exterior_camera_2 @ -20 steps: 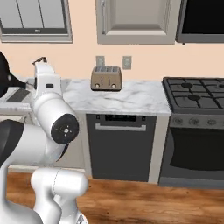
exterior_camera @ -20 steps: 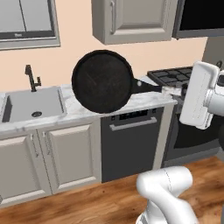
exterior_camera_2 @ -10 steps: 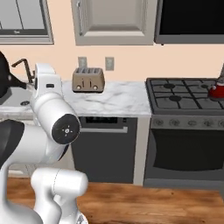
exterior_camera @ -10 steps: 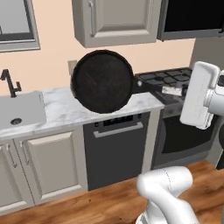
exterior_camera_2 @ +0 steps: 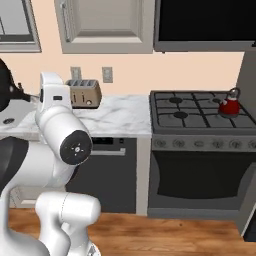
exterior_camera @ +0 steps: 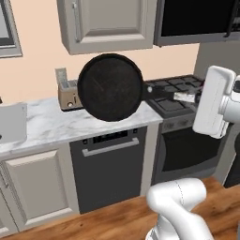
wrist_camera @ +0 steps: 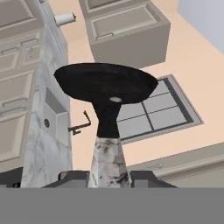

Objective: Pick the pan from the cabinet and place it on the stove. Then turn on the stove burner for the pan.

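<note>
The pan is a round matte black frying pan held up on edge in the air, above the marble counter and in front of the toaster. Its long handle runs right into my gripper, which is shut on the handle's pale end. In the hand view the pan sits straight ahead, and its handle passes between the fingertips of the gripper. The stove with its black grates stands to the right, and the stove lies just behind the handle. The taupe cabinet hangs above with its door shut.
A red kettle sits on the stove's front right burner. A bronze toaster stands on the counter by the wall. A dishwasher is below the counter. A dark microwave hangs over the stove. A sink edge shows far left.
The base has driven to the right, so the whole scene has slid left and more of the stove and the kettle have come into view. The pan stays in the same grip.
</note>
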Motion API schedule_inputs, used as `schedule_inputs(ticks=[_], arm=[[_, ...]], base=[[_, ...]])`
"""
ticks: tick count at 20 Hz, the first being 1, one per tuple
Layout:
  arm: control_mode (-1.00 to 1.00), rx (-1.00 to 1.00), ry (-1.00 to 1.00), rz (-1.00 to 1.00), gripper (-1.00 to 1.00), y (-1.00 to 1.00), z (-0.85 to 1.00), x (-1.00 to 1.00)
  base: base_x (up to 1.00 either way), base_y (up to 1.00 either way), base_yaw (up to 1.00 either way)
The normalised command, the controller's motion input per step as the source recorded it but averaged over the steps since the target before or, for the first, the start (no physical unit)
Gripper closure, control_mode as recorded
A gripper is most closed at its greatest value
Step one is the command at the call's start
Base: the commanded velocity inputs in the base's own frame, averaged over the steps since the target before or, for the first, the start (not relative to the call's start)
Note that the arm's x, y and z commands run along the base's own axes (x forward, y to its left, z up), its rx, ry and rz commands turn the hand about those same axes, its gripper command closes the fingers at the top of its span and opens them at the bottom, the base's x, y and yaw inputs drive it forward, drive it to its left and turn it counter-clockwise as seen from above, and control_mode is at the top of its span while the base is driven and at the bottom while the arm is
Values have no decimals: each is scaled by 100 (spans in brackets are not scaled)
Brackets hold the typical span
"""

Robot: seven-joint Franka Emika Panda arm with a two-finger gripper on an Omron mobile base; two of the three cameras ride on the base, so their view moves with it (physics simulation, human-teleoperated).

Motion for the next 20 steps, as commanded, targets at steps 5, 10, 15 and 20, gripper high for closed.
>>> schedule_inputs(ticks=[5,10,15,20], arm=[[100,0,0,0,100,0,0,0],[100,0,0,0,100,0,0,0],[100,0,0,0,100,0,0,0],[100,0,0,0,100,0,0,0]], base=[[55,-22,0],[63,-10,0],[54,-9,3],[46,-16,8]])
